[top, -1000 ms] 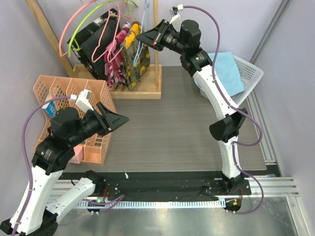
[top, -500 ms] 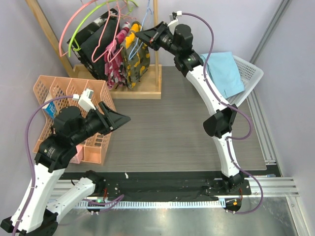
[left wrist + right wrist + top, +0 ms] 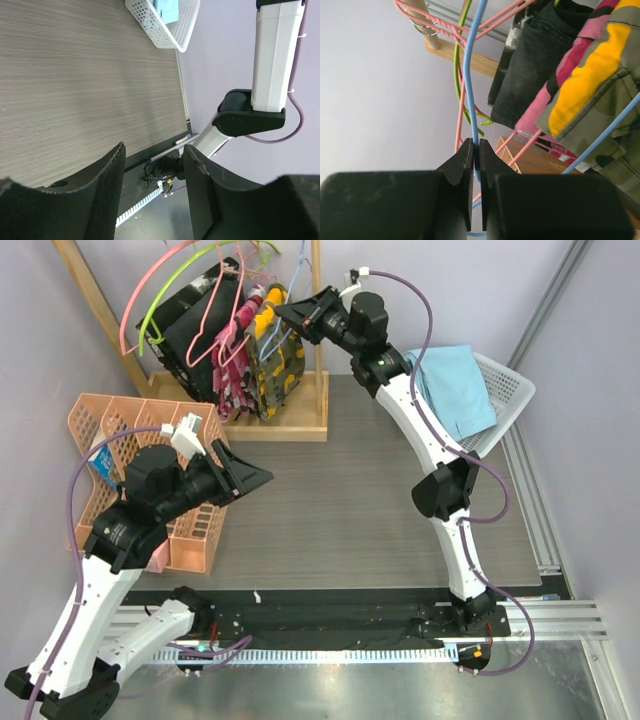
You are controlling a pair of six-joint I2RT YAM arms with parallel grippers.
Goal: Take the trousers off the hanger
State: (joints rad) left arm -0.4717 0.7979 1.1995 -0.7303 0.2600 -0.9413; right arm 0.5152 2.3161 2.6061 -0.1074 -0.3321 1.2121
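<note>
Over the left side of the table, my left gripper (image 3: 155,147) has swung a little up and towards the middle in the last second; its fingers stand spread with nothing between them. Far back, the right arm has pushed further left into the wooden rack (image 3: 290,426), and the right gripper (image 3: 476,143) is pressed together on the thin blue wire of the hanger (image 3: 470,75), which sits bare among the pink and green ones. I read that as the main job done, with only the hanger left to release; the jaws look as if they are just starting to ease. As for containers, the orange crate (image 3: 100,415) on my near left holds a small blue-and-white box (image 3: 98,462), though I cannot tell what it is. The white basket (image 3: 515,390) at the far right holds the trousers (image 3: 455,388), draped over its near rim, well apart from the hanger.
</note>
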